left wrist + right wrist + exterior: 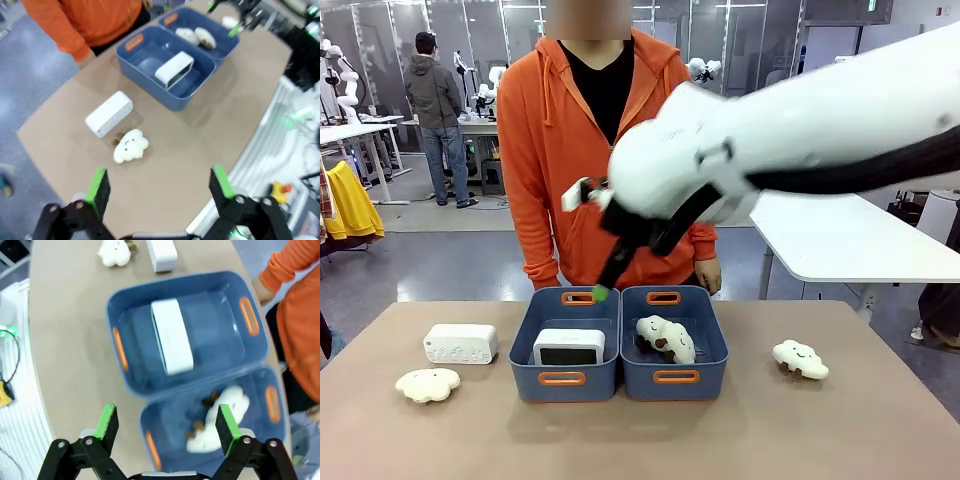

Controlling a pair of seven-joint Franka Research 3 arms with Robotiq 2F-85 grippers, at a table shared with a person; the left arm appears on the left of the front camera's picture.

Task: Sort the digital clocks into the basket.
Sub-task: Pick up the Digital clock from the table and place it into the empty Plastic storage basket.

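1. The right gripper (166, 422) has its green-padded fingers (107, 421) spread wide with nothing between them. It hangs over the two bins.
2. Below it, the white rounded plastic clock with the grey-green screen (568, 347) sits inside the blue rectangular plastic basket with orange-rimmed handle slots (525, 340). This is the bin on the robot's left of the pair.
3. The matching blue bin (716, 345) pressed against it holds cream cloud-shaped toys (665, 338) (two of them, going by the left wrist view).
4. The left gripper (159, 184) is also spread and empty, above the brown table (640, 440).
5. The white clock with the dotted face (461, 343) lies on the table just left of the basket. A second cloud toy (427, 384) is near it, and a third cloud toy (800, 358) lies to the right of the bins.
6. A person in an orange hoodie (560, 130) stands at the far side.
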